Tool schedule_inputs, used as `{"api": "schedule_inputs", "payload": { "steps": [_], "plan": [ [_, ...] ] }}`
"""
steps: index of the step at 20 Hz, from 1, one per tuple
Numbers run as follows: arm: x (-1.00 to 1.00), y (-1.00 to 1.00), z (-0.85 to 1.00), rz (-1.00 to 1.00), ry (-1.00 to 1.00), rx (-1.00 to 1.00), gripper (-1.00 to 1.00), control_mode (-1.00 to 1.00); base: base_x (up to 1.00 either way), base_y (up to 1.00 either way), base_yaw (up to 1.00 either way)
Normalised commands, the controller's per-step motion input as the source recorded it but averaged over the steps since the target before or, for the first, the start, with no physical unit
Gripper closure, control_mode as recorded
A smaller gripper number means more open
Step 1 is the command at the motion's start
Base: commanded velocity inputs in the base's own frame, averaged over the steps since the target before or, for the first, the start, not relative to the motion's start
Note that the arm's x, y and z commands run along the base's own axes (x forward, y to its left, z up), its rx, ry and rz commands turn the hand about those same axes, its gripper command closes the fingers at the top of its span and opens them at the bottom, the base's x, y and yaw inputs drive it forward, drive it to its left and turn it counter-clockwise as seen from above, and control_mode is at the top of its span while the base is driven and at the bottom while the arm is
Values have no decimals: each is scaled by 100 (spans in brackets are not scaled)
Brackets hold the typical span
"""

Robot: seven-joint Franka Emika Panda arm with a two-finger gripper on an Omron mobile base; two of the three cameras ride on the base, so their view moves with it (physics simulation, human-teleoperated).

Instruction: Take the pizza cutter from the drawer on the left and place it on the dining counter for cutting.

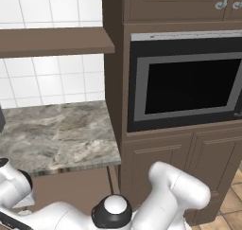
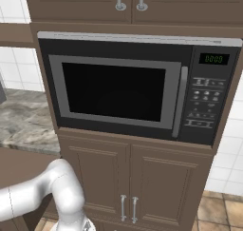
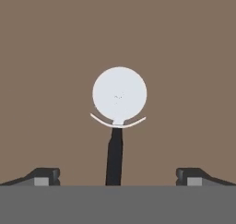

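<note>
Open brown floor around the cutter

In the hand view the tool (image 3: 118,178) stands spread wide, its fingertips (image 3: 46,177) well apart from the pizza cutter (image 3: 118,121); bare brown surface lies all around it, nothing blocking either side.

Cutter (image 3: 118,126): round silvery-white wheel with a thin pale curved guard just below it, joined to a short straight black handle. Lies flat on a plain brown surface, presumably the drawer (image 3: 55,43) floor; no walls or rim of it can be made out. In the hand view the wheel points to the top and the handle runs down to the bottom edge, centred, its end cut off there. Appears whole and clean; faint marks at the wheel's hub. Nothing else lies beside it on the brown surface.
</note>
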Motion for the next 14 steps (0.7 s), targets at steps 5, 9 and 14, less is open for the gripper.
{"api": "schedule_inputs", "payload": {
  "steps": [5,9,14],
  "plan": [
    [0,16,-29,0,0,0,-100,-100,0,0,0],
    [0,11,-27,0,0,0,-100,-100,0,0,0],
    [0,0,-27,0,0,0,-100,-100,0,0,0]
  ]
}}
